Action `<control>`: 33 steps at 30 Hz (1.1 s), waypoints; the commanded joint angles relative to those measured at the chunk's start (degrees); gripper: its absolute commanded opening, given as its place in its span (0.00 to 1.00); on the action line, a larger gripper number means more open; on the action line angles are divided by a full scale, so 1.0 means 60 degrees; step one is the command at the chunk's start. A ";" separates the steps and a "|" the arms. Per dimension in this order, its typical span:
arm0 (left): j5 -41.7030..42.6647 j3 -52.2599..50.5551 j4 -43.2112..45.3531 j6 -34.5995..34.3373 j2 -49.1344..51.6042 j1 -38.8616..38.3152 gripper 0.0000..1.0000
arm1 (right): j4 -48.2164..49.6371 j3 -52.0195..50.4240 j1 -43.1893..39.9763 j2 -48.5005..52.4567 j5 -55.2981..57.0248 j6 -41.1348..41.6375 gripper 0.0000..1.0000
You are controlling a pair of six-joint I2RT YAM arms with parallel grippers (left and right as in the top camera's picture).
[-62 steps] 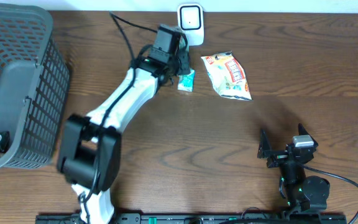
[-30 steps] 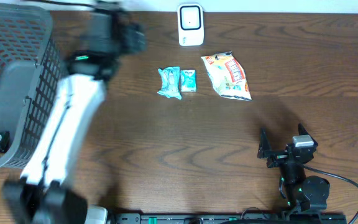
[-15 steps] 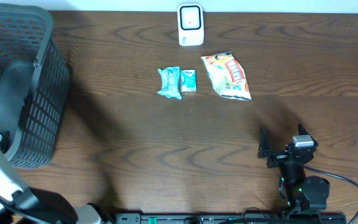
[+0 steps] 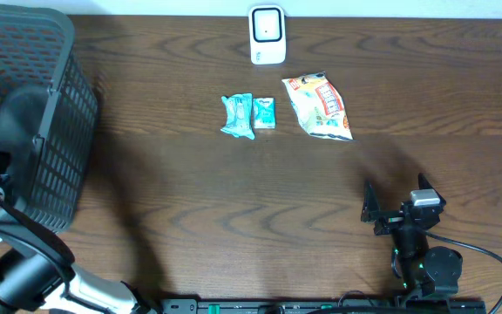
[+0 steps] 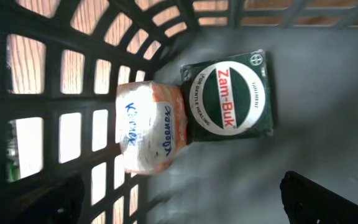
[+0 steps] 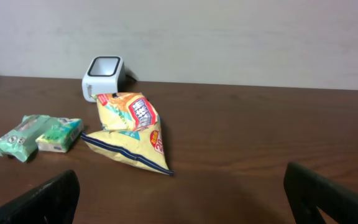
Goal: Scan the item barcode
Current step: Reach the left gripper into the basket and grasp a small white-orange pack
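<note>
inside the dark plastic mesh basket (image 5: 73,62), a square green zam-buk tin (image 5: 229,93) lies touching a white-and-orange tissue pack (image 5: 151,127), below the left gripper (image 5: 180,186), whose fingers are wide apart. the right gripper (image 6: 179,186), fingers likewise spread, faces a yellow snack bag (image 6: 132,127) and a white box-shaped scanner (image 6: 103,76).

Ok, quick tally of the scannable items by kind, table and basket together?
Snack bag: 1
Teal packets: 2
Tissue pack: 1
Zam-Buk tin: 1
Total: 5

Soft even light; the basket (image 5: 319,93) interior looks dim, slightly blurred.
</note>
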 commanded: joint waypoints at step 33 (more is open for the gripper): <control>0.0667 -0.0718 0.1093 -0.0004 0.1133 0.1133 0.80 | -0.0040 -0.0011 0.0084 -0.0051 0.0033 0.0168 0.99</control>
